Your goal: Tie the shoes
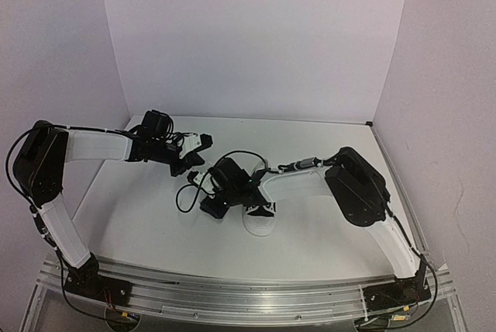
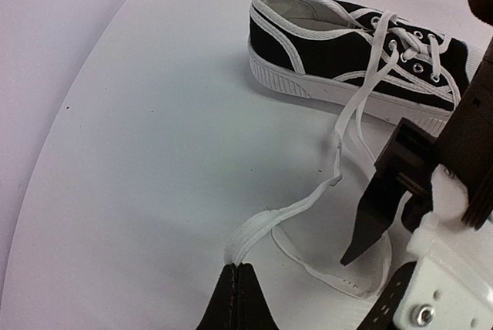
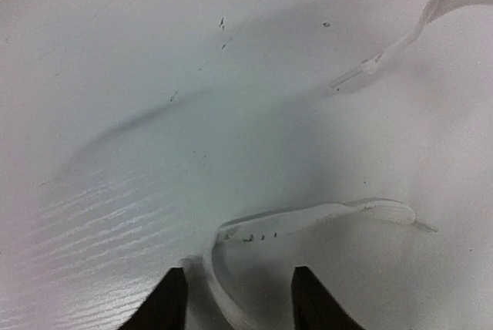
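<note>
Left gripper [image 2: 237, 272] pinches a fold of white lace [image 2: 296, 201] near the sneaker [image 2: 339, 56], which sits upright mid-table [image 2: 115, 153]. The right gripper [image 3: 239, 276] stands parted astride another strand. Closing squarely on that strand while holding it taut looks wisest.

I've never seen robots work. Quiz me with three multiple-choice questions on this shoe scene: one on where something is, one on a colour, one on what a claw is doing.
1. Where is the sneaker?
A) on the white table
B) lifted by a claw
C) in a box
2. What colour is its canvas?
A) red
B) black
C) blue
3. What is the left claw doing?
A) gaping open
B) pinching a white lace
C) gripping the heel
Answers:
1 A, it stands on its sole on the table.
2 B, black sides above a white sole.
3 B, its tips meet on a fold of lace.
</note>
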Controlling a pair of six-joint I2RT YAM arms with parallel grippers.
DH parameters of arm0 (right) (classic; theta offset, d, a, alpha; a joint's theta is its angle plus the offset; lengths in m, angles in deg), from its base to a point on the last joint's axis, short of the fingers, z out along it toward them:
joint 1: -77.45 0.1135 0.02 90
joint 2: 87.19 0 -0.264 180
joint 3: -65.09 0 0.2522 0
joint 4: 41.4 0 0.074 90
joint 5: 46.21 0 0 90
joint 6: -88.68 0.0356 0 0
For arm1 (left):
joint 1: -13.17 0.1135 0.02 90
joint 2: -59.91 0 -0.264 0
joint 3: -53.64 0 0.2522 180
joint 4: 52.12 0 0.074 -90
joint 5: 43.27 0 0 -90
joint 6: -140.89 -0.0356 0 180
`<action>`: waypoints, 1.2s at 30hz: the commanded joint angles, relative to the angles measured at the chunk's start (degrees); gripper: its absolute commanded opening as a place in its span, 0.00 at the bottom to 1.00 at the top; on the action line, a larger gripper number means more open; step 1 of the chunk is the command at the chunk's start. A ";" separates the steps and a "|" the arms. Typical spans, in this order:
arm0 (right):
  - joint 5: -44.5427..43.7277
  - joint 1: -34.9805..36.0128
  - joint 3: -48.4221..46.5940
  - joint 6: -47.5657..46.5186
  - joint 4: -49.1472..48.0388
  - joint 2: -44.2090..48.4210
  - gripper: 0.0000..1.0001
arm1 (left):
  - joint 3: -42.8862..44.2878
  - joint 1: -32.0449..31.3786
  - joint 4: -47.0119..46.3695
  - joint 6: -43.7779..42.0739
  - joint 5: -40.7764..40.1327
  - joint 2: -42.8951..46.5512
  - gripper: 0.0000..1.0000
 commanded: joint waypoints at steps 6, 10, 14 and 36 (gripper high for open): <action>0.45 0.76 4.37 3.25 6.11 5.99 0.00 | 1.69 -0.12 -0.26 -1.49 0.73 -0.16 0.00; 6.00 0.73 5.72 6.17 5.58 12.39 0.00 | 0.45 -0.09 0.34 -2.56 0.57 0.40 0.00; 12.35 0.61 10.17 10.17 4.50 20.32 0.00 | -1.13 -0.46 1.92 -4.53 1.14 1.00 0.00; 15.03 -7.46 56.17 44.38 -25.19 49.68 0.00 | -6.92 -7.37 22.25 -25.38 16.63 4.91 0.59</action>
